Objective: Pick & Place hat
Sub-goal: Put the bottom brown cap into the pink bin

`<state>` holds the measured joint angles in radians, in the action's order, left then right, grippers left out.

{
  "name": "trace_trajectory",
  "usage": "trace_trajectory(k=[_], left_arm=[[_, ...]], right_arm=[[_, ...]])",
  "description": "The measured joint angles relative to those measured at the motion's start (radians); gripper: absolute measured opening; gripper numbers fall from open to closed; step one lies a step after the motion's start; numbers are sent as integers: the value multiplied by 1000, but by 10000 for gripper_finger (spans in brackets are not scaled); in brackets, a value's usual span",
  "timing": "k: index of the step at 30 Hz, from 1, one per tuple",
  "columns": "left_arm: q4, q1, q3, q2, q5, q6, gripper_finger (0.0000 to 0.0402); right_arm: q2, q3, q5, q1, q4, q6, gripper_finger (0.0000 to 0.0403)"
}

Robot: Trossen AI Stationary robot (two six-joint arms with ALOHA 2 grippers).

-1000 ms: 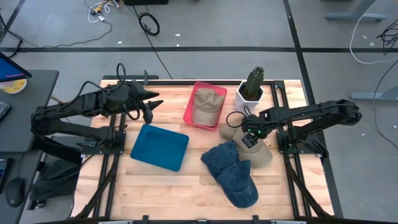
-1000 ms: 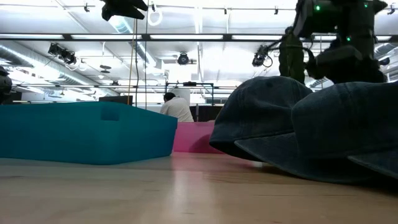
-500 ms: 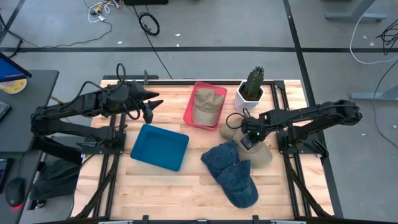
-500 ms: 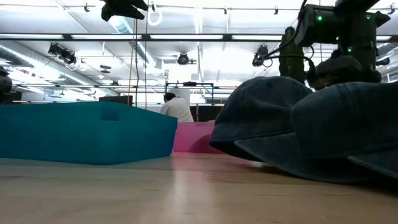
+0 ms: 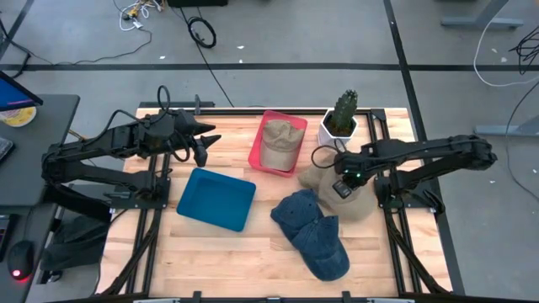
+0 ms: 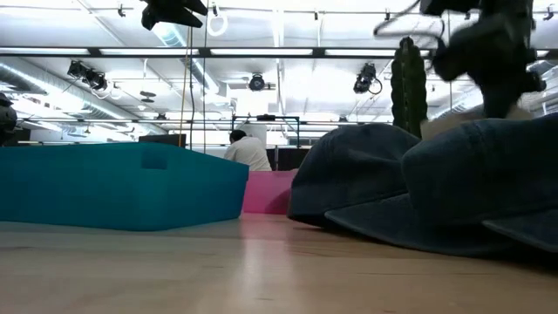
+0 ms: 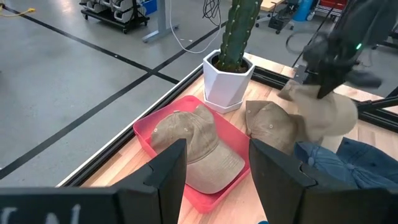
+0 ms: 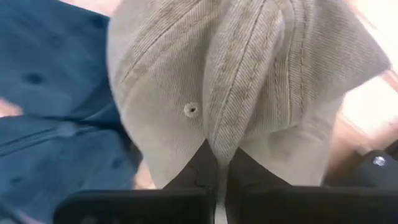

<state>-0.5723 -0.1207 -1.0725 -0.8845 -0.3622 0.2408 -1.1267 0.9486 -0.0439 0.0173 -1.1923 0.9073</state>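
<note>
A tan corduroy hat (image 5: 352, 200) is at the table's right side, with my right gripper (image 5: 342, 185) shut on its crown. A second tan hat (image 7: 270, 127) lies on the wood beside it. A third tan hat (image 5: 280, 143) rests in the pink tray (image 5: 255, 153). Two dark blue hats (image 5: 313, 234) lie overlapping near the front. My left gripper (image 7: 214, 163) hovers open above the table's far left, touching nothing. My right gripper pinches a raised fold of the tan hat's crown (image 8: 214, 134) between its two shut fingertips (image 8: 200, 163), beside a small eyelet. The fingers come from above, pointing down. The hat hangs below them with its crown bunched up; I cannot tell whether its lower edge rests on anything.
A teal tray (image 5: 216, 199) sits left of centre. A cactus in a white pot (image 5: 340, 118) stands at the far edge, close behind my right gripper. Bare wood lies along the near edge and at the far left. A person shows far off in the room (image 6: 247, 150).
My right gripper has shut on the tan hat's crown and has risen, drawing the crown up into a fold and lifting it. The blue hats beside it have shifted slightly.
</note>
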Motion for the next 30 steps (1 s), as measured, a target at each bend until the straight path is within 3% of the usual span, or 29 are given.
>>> trace_trajectory(k=[9, 16, 25, 30], left_arm=[[0, 0, 0, 0, -30, -1, 177], [0, 0, 0, 0, -30, 0, 177], [0, 0, 0, 0, -37, 1, 177], [0, 0, 0, 0, -37, 2, 177]], right_arm=[[72, 228, 1, 7, -107, 12, 2], [96, 269, 2, 7, -101, 28, 1], [9, 269, 46, 21, 344, 107, 0], [-76, 269, 100, 19, 489, 161, 0]])
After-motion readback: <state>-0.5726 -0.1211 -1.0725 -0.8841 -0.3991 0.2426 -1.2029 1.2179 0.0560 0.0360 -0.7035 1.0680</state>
